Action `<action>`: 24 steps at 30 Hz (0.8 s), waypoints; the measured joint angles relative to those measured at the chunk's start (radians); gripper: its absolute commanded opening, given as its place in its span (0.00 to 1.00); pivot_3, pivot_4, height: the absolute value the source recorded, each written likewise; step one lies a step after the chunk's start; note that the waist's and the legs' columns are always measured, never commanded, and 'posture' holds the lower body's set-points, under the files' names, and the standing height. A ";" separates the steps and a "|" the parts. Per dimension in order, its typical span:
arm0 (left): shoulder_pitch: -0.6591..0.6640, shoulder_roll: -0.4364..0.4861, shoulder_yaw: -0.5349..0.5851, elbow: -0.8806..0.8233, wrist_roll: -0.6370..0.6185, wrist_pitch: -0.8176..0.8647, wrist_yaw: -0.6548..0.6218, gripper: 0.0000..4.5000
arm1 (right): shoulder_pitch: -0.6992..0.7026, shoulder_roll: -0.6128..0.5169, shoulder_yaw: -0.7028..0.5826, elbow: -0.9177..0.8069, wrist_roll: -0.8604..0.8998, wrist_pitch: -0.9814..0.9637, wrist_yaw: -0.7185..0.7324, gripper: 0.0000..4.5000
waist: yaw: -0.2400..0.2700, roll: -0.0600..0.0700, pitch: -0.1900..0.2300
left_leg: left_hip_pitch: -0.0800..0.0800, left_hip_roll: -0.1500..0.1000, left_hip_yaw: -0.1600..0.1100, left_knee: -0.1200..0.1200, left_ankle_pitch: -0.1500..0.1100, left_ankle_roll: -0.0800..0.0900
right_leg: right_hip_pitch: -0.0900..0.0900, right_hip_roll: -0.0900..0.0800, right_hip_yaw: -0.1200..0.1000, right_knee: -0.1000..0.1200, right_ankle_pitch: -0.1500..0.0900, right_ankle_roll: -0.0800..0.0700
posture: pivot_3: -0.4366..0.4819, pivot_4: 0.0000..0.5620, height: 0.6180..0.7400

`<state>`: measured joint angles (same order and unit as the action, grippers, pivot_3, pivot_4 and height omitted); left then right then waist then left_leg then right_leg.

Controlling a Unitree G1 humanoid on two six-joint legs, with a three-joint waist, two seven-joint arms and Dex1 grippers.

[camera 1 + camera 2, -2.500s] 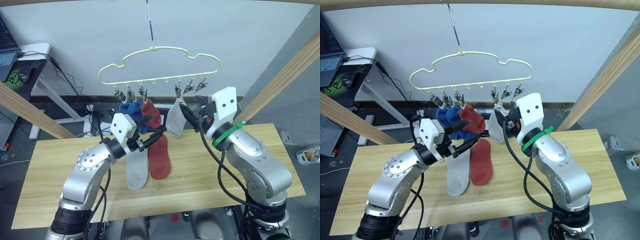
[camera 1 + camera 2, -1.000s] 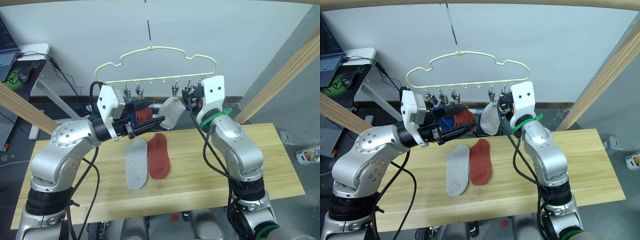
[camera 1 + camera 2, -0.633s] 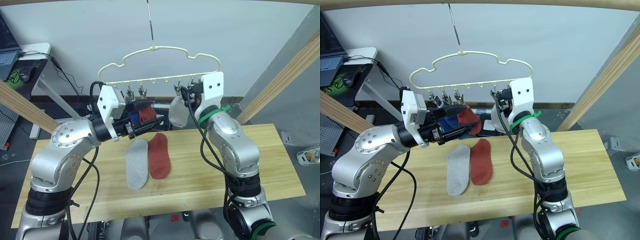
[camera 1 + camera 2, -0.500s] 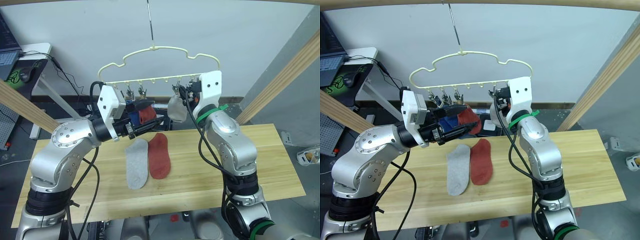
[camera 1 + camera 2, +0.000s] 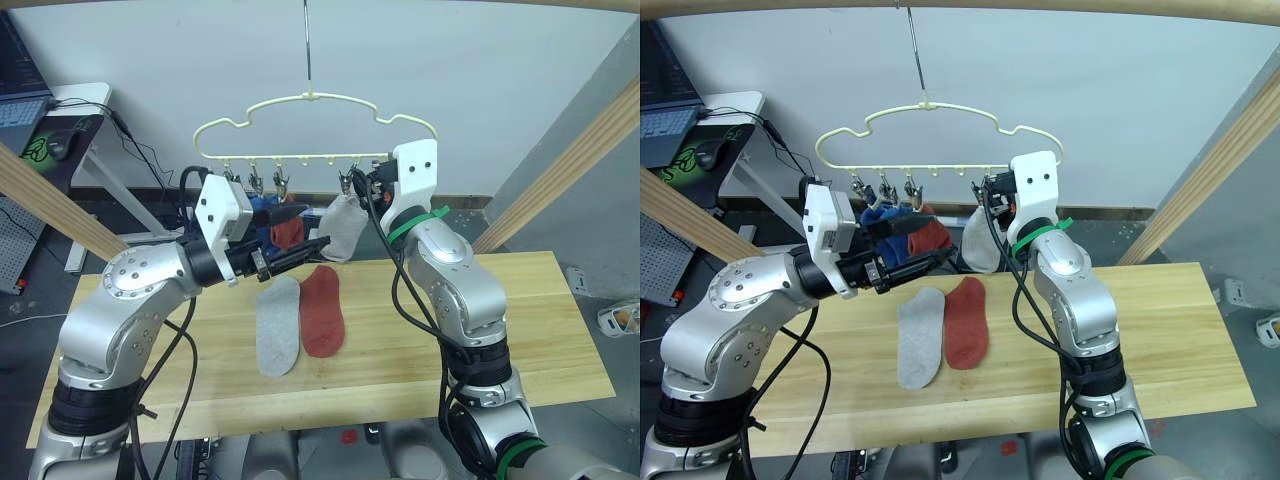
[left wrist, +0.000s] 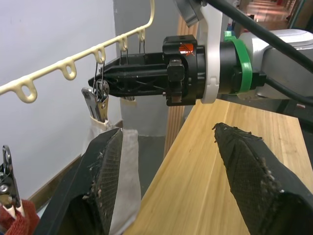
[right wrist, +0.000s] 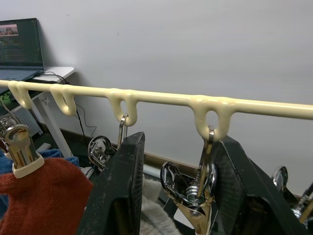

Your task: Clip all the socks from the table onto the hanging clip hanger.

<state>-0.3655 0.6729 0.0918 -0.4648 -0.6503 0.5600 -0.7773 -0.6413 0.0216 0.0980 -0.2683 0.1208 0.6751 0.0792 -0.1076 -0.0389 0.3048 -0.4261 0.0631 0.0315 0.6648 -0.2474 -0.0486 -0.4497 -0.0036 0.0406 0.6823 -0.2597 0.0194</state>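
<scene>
- The clip hanger (image 5: 318, 130) hangs by its hook above the far edge of the table (image 5: 520, 330), much as it did 2.5 s ago.
- The right gripper (image 6: 100, 83) has moved at about the same height since then: it was beside the hanging grey sock (image 5: 343, 228), and it now sits at the hanger's bottom bar.
- In the right wrist view its fingers (image 7: 120, 191) stand apart with a metal clip (image 7: 195, 188) hanging between them; they grip nothing that I can see.
- That grey sock hangs from the fourth clip from the left, with the right gripper near it.
- The left gripper (image 5: 300, 236) has risen; earlier it was lower, near the hanging socks.
- Its fingers (image 6: 247, 171) are spread wide and hold nothing, pointing towards the grey sock and the right gripper.
- Two blue socks (image 5: 880, 217) and a rust red sock (image 5: 287, 230) hang from the three left clips, as before.
- A second grey sock (image 5: 277, 325) and a second rust red sock (image 5: 322, 310) lie flat side by side, touching, near the table's middle, unmoved.
</scene>
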 measured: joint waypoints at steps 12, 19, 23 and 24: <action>0.044 -0.002 0.014 0.000 0.019 0.000 0.047 0.71 | 0.000 0.000 0.000 0.000 -0.003 -0.011 0.000 0.00 | 0.000 0.000 0.000 | 0.000 0.000 0.000 0.000 0.000 0.000 | 0.000 0.000 0.000 0.000 0.000 0.000 | 0.33 0.46 1.00; 0.169 -0.031 0.055 -0.003 0.121 -0.009 0.192 0.79 | 0.000 -0.002 -0.001 0.000 -0.004 -0.011 0.000 0.00 | -0.001 0.000 -0.001 | 0.000 0.001 0.000 0.000 0.000 0.000 | 0.000 -0.001 0.000 0.000 0.000 0.000 | 0.33 0.48 1.00; 0.264 -0.076 0.081 -0.019 0.182 -0.017 0.294 1.00 | 0.000 -0.003 -0.001 -0.001 -0.004 -0.010 0.001 0.00 | 0.000 0.000 -0.001 | 0.000 0.001 0.000 0.000 0.000 0.000 | 0.000 -0.002 0.000 0.000 0.000 0.000 | 0.33 0.50 1.00; 0.288 -0.094 0.082 -0.025 0.201 -0.017 0.325 1.00 | 0.000 -0.003 0.000 -0.002 -0.004 -0.009 0.001 0.00 | 0.000 0.000 -0.001 | 0.000 0.001 0.000 0.000 0.000 0.000 | 0.000 -0.003 0.000 0.001 0.000 0.000 | 0.33 0.51 1.00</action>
<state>-0.0772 0.5791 0.1736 -0.4895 -0.4493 0.5427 -0.4521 -0.6416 0.0184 0.0976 -0.2702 0.1171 0.6657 0.0803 -0.1078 -0.0388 0.3043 -0.4259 0.0644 0.0318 0.6648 -0.2476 -0.0482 -0.4497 -0.0065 0.0411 0.6829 -0.2596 0.0191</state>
